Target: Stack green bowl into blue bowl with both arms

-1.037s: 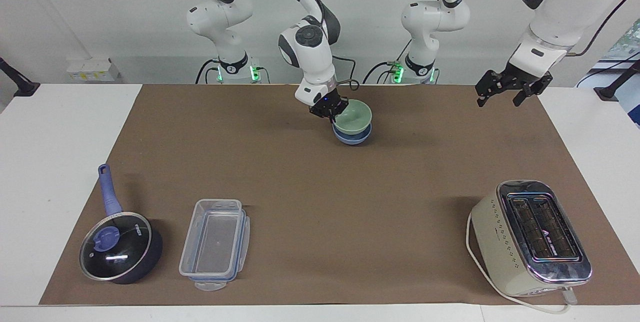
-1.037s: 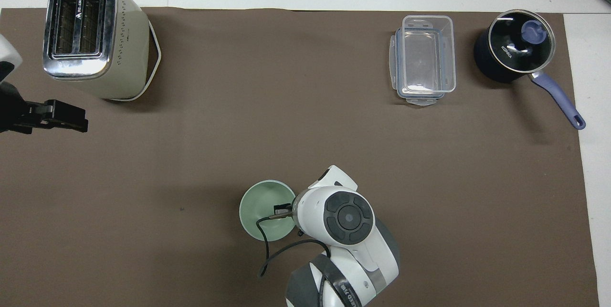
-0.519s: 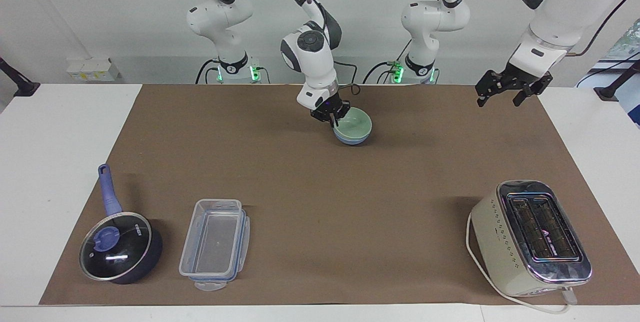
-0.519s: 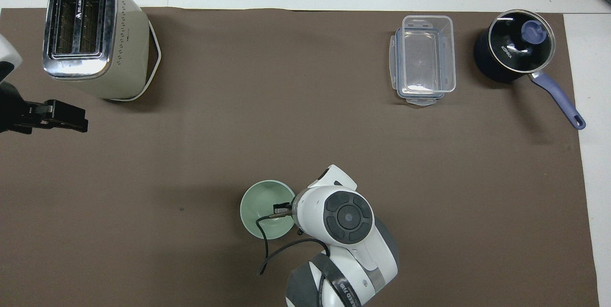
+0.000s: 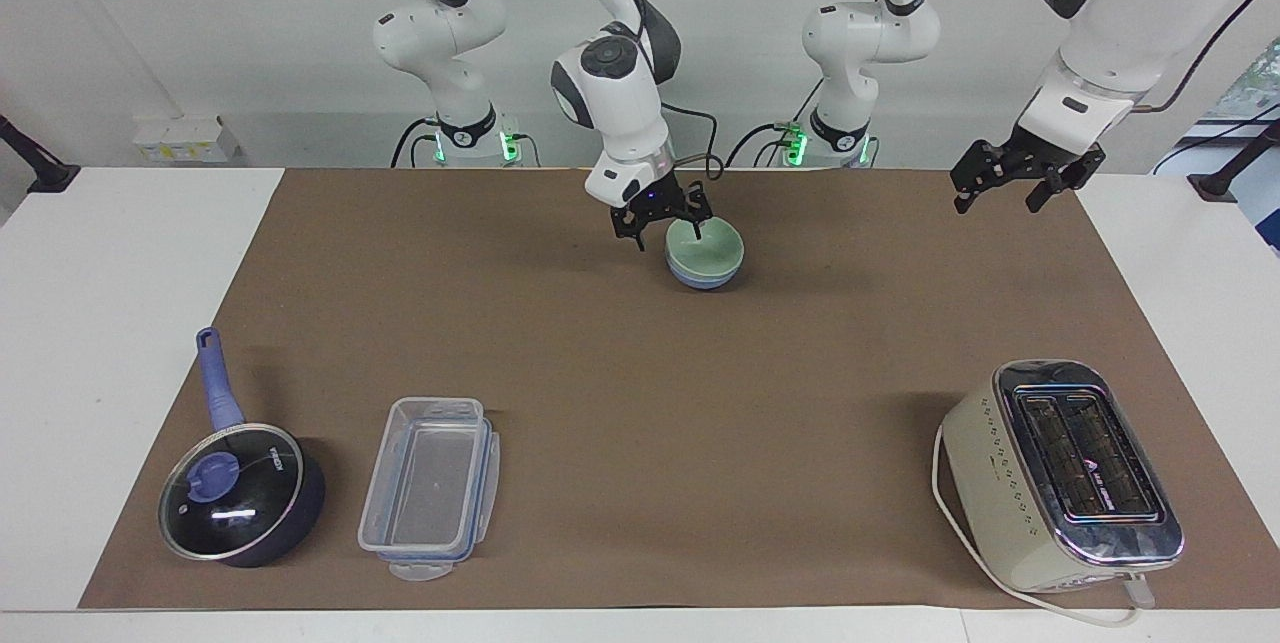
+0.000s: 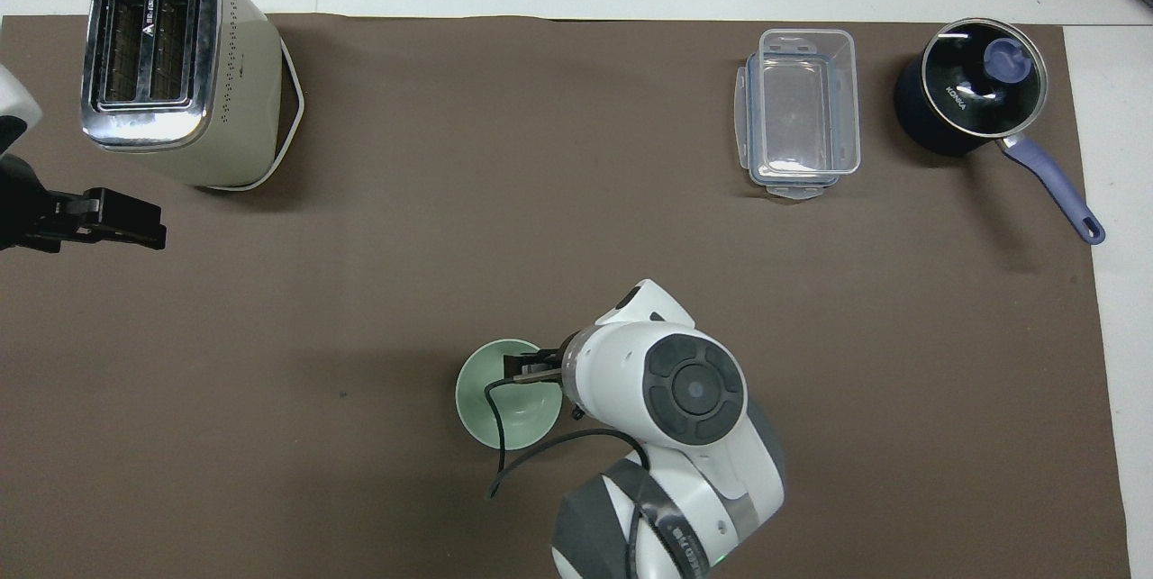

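Note:
The green bowl (image 5: 712, 245) sits nested inside the blue bowl (image 5: 706, 280) on the brown mat, close to the robots near the middle. Only the blue bowl's lower wall shows below the green rim. In the overhead view the green bowl (image 6: 498, 397) covers the blue one. My right gripper (image 5: 670, 223) is open just above the green bowl's rim on the right arm's side and holds nothing. It is partly hidden under the wrist in the overhead view (image 6: 530, 366). My left gripper (image 5: 998, 201) is open and empty, waiting in the air over the mat's left-arm end (image 6: 126, 220).
A cream toaster (image 5: 1060, 473) stands far from the robots at the left arm's end. A clear plastic container (image 5: 430, 488) and a dark blue lidded saucepan (image 5: 240, 493) stand far from the robots at the right arm's end.
My right gripper let go of the green bowl's rim, opened and rose a little. The green bowl settled down into the blue bowl. The left arm has not moved.

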Available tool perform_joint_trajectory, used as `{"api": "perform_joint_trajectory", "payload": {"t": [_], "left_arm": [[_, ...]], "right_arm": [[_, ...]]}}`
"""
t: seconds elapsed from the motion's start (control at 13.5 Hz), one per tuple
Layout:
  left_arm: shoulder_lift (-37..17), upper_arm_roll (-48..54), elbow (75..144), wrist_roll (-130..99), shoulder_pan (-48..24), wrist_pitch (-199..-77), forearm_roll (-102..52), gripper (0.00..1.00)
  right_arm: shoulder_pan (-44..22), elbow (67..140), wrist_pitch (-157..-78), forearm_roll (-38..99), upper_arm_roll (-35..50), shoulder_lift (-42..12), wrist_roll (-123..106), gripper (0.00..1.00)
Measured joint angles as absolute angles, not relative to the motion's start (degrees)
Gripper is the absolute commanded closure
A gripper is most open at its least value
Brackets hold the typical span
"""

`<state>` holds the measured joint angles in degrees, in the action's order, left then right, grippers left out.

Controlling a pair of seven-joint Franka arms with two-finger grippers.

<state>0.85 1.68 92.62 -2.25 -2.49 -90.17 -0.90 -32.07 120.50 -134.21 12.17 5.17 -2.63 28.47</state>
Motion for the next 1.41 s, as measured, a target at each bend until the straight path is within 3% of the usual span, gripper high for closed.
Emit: {"api": "perform_joint_trajectory", "payload": {"t": [0.44, 0.67, 1.04, 1.41], "left_arm": [[0.8, 1.7, 92.6, -2.3, -2.5, -90.2, -0.9, 0.00], [0.8, 1.7, 92.6, -2.3, -2.5, -90.2, -0.9, 0.00], [0.8, 1.7, 92.6, -2.3, -2.5, -90.2, -0.9, 0.00], [0.8, 1.7, 92.6, -2.3, -2.5, -90.2, -0.9, 0.00]], "right_arm": [[-18.2, 120.2, -125.1, 5.1, 4.8, 6.4, 28.4, 0.00], [-10.6, 116.9, -118.5, 4.9, 4.7, 8.4, 26.4, 0.00], [-0.7, 102.7, -101.7, 4.2, 4.6, 7.9, 20.7, 0.00], [1.0, 90.9, -90.7, 0.3, 4.7, 2.8, 17.1, 0.00]]}}
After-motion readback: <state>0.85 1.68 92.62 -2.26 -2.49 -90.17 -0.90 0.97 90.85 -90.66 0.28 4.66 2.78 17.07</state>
